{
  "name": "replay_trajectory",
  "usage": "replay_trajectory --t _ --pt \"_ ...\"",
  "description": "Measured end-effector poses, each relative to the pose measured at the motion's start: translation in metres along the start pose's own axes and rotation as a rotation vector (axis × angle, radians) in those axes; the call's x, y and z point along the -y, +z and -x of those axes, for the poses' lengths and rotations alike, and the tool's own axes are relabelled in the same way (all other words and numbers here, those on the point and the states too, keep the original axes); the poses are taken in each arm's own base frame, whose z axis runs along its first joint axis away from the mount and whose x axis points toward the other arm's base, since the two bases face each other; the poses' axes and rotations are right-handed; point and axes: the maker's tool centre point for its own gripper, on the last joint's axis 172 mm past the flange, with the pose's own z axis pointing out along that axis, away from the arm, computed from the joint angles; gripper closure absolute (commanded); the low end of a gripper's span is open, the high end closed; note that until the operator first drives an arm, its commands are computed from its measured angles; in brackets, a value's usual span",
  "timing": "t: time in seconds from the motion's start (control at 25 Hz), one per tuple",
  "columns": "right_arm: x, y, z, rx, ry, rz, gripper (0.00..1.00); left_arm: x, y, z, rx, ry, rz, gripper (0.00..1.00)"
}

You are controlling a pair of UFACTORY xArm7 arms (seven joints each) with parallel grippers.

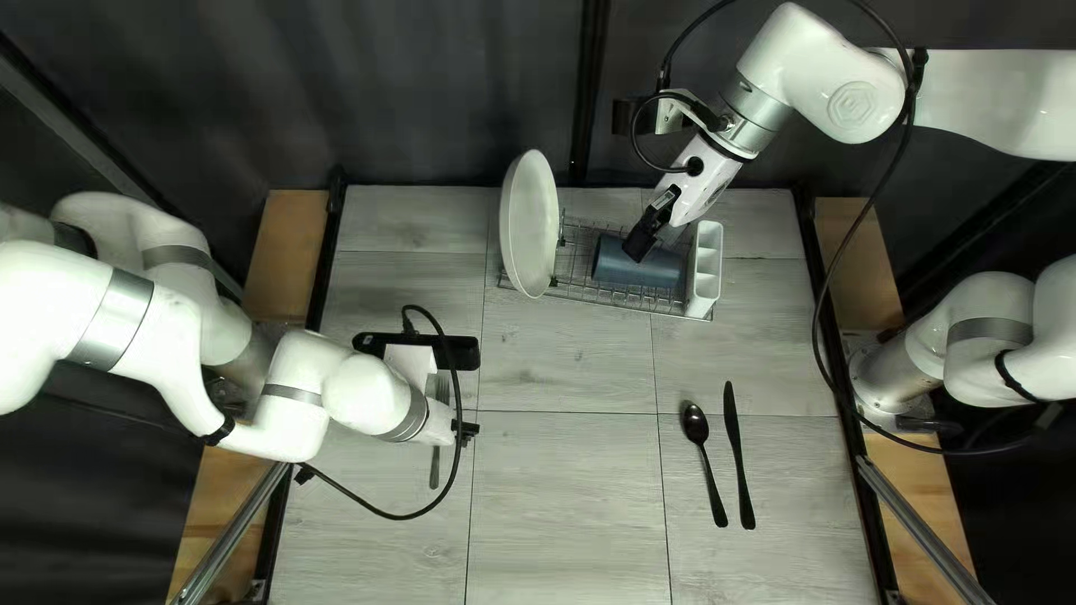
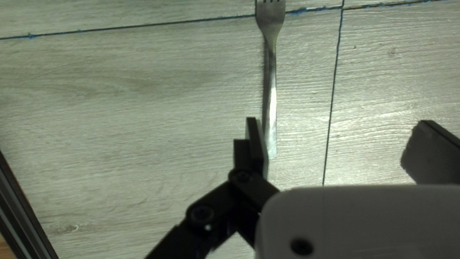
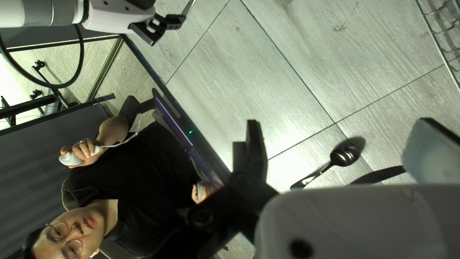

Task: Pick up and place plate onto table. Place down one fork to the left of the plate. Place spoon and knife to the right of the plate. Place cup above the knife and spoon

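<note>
With jaws apart on left gripper and right gripper, leave fork and spoon separated, presumably for plate.

And here's the glossy white, round-jointed left arm, sporting broad silver-grey bands and a thin black cable! Over to the matching white right arm: hexagonal emblem on a smooth cap, long black cable looping alongside. Out at the ends, the black-fingered left gripper shows round pivots on angular links, and the right gripper wears the same black.
</note>
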Motion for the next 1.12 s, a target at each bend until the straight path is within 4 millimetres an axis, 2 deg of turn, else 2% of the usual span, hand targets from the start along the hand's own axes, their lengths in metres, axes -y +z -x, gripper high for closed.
replay_trajectory --t 0.08,0.2,0.28,0.36,0.72,0.8,1.04,1.12 --pt "0.000 0.000 0.000 0.000 0.000 0.000 0.00 0.003 -0.017 -0.020 -0.007 0.046 0.023 0.00" --pt "0.000 0.000 0.000 0.000 0.000 0.000 0.00 0.013 -0.052 -0.052 -0.022 0.200 0.074 0.00" --pt "0.000 0.000 0.000 0.000 0.000 0.000 0.00 0.025 -0.067 -0.064 -0.021 0.293 0.089 0.00" --pt "0.000 0.000 0.000 0.000 0.000 0.000 0.00 0.033 -0.071 -0.068 -0.017 0.337 0.090 0.00" --pt "0.000 0.000 0.000 0.000 0.000 0.000 0.00 0.036 -0.071 -0.069 -0.014 0.348 0.089 0.00" --pt "0.000 0.000 0.000 0.000 0.000 0.000 0.00 0.039 -0.077 -0.077 -0.013 0.354 0.093 0.00" --pt "0.000 0.000 0.000 0.000 0.000 0.000 0.00 0.074 -0.139 -0.142 -0.108 0.553 0.193 0.00" --pt "0.000 0.000 0.000 0.000 0.000 0.000 0.00 0.090 -0.144 -0.155 -0.126 0.608 0.214 0.00"
